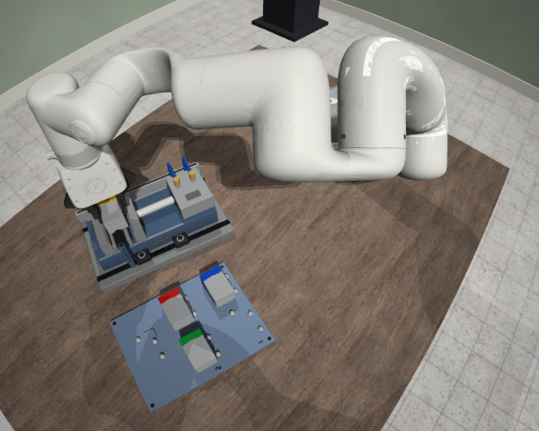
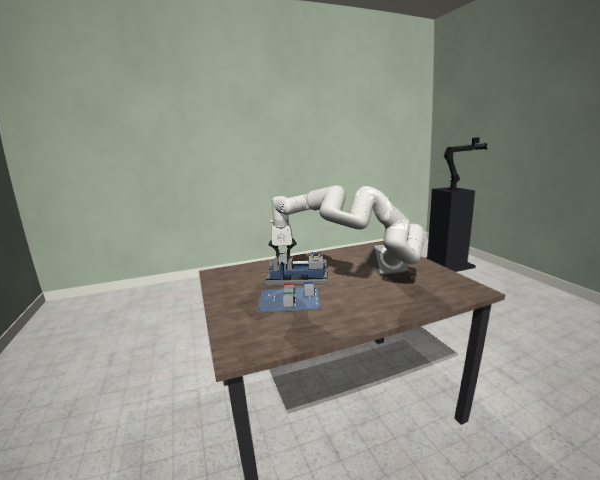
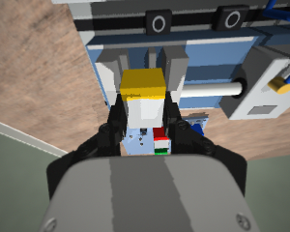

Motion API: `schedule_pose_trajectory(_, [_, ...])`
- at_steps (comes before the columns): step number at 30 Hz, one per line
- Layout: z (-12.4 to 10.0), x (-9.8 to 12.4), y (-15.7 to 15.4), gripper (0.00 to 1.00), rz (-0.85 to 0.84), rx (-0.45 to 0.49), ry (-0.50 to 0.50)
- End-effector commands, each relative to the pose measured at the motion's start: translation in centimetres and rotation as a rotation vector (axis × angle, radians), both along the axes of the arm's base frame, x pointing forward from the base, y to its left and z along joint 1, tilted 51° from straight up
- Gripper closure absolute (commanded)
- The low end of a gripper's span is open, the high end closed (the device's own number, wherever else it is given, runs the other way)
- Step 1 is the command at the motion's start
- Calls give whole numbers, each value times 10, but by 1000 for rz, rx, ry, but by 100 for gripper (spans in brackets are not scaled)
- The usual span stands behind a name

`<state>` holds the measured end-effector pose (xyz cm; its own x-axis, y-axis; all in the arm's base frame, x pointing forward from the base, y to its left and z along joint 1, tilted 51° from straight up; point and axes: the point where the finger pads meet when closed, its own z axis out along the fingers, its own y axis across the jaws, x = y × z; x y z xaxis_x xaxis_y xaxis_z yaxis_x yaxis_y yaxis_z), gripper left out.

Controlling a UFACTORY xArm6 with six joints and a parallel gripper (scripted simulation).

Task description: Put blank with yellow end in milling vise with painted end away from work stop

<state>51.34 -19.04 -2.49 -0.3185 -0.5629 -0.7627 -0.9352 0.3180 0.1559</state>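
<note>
The gripper (image 1: 113,217) (image 2: 283,255) (image 3: 144,101) has its fingers partly open, closed firmly on the yellow-ended blank (image 1: 113,216) (image 2: 283,258) (image 3: 145,107), above the vise (image 1: 205,214) (image 2: 310,272) (image 3: 213,53). Picking is done; lowering, seating and release seem left.

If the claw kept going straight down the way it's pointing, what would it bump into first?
Probably the vise: the claw points down over its gap, gripping the yellow-ended block. Whether jaws or bars come first, I can't tell.
</note>
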Motion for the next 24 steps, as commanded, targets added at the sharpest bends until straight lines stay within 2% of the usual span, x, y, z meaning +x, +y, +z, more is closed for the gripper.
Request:
schedule_pose_trajectory(1, [1, 1, -2, 100, -2, -3, -3])
schedule_pose_trajectory(24, [4, 4, 0, 100, -2, -3, -3])
